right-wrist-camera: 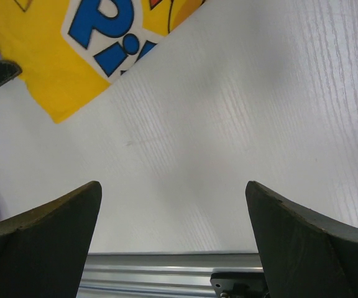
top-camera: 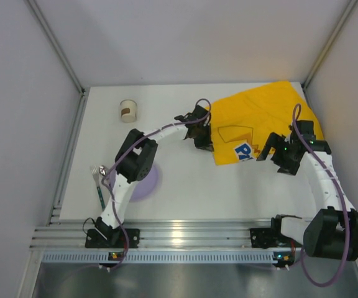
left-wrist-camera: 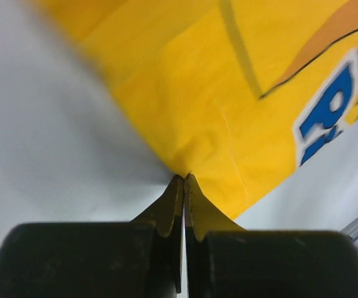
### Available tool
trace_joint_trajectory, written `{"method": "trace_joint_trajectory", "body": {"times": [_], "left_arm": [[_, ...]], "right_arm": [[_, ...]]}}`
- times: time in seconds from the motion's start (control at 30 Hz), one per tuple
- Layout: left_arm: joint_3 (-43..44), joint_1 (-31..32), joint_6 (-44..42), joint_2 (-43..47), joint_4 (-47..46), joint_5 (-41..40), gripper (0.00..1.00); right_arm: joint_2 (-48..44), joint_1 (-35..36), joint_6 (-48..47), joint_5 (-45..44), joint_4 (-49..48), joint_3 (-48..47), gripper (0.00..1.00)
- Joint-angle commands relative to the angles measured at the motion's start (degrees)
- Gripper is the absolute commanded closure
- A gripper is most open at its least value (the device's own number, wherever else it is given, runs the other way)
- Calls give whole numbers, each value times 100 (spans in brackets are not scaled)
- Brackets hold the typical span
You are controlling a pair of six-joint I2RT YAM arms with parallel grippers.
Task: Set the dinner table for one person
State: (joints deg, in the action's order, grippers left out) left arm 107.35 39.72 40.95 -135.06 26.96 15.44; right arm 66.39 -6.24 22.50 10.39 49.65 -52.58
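Observation:
The white dinner table carries a yellow cartoon-printed cloth at the back right. My left gripper is shut on the cloth's left edge; in the left wrist view its jaws pinch a raised fold of the cloth. My right gripper is open and empty at the cloth's near edge. In the right wrist view it hovers over bare table, with the cloth's corner at the upper left.
A small paper cup stands at the back left. A purple plate lies partly under the left arm, with a fork and a spoon to its left. The ribbed silver rail runs along the near edge.

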Motion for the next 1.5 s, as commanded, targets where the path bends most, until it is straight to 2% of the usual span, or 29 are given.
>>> {"method": "trace_joint_trajectory", "body": {"times": [0.0, 0.03, 0.23, 0.4, 0.7, 0.87, 0.9, 0.97, 1.0, 1.03, 1.17, 1.2, 1.27, 1.4, 1.47], "left_arm": [[-962, -728, -333, 1129, 266, -375, 100], [-1536, -860, -394, 1349, 144, -436, 100], [-2674, -1581, -1123, 2510, 468, -814, 100], [-2921, -1775, -1414, 2871, 757, -1148, 100], [-3483, -1889, -1081, 3469, 1083, -1421, 100], [-3485, -1898, -1036, 3671, 1319, -1491, 100], [-3310, -1890, -1054, 3715, 1390, -1709, 100], [-3028, -1898, -1098, 3785, 1635, -2069, 70], [-2688, -1898, -1124, 3882, 1715, -2254, 44], [-2493, -1907, -1168, 3917, 1742, -2465, 2], [-1552, -2213, -1361, 3822, 1822, -3546, 1], [-1272, -2302, -1379, 3760, 1813, -4070, 1], [-972, -2704, -1597, 3376, 1769, -4330, 1], [554, -3637, -1801, 2347, 2111, -3656, 1], [1049, -4101, -1915, 1742, 2234, -3373, 2]], "right_arm": [[-65, -62, -35, -20, -8, -227, 0], [-56, -62, -27, -28, -8, -235, 0], [198, -62, 35, 42, -183, -253, 0], [497, -62, 79, 103, -315, -393, 0], [700, -62, 70, 42, -359, -570, 0], [726, -62, 105, 24, -403, -543, 0], [726, -62, 114, 7, -403, -552, 0], [717, -62, 105, -11, -386, -569, 0], [717, -62, 97, -37, -386, -578, 0], [717, -62, 97, -37, -377, -587, 0], [674, -62, 132, -37, -324, -622, 0], [639, -53, 149, -29, -307, -622, 0], [586, -53, 175, -37, -245, -614, 0], [410, -35, 167, 15, -26, -631, 0], [322, -18, 132, -11, 159, -683, 0]]}}
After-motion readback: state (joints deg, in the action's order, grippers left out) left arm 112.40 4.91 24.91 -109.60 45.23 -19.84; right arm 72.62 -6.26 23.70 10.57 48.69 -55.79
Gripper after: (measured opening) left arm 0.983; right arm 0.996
